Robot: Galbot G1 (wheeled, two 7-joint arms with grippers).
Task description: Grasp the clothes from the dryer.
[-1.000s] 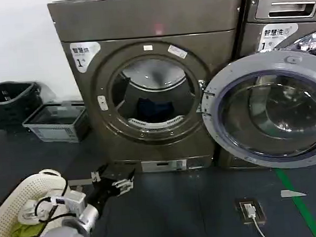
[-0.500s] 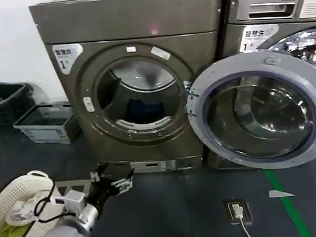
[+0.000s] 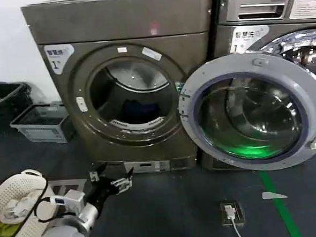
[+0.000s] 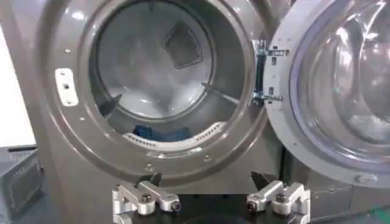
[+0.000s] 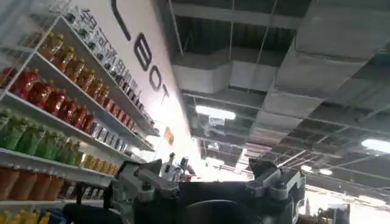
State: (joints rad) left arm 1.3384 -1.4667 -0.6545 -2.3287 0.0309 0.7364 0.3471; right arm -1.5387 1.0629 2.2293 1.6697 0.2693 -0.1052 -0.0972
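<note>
Low before the dryer [image 3: 121, 94], my left gripper [image 3: 111, 181] hangs wide open and empty, aimed at the clothes [image 4: 159, 132] inside; my right gripper [image 5: 210, 185] points ceilingward, fingers spread, empty.

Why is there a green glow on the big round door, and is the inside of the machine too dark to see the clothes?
Head view: the green patch on the open door's glass looks like a reflection; its source is unclear. The dryer drum is shadowed, so the clothes read as a dim dark lump. Left wrist view: the drum is brighter and the blue fabric shows clearly at its floor, beyond the open left gripper.
</note>
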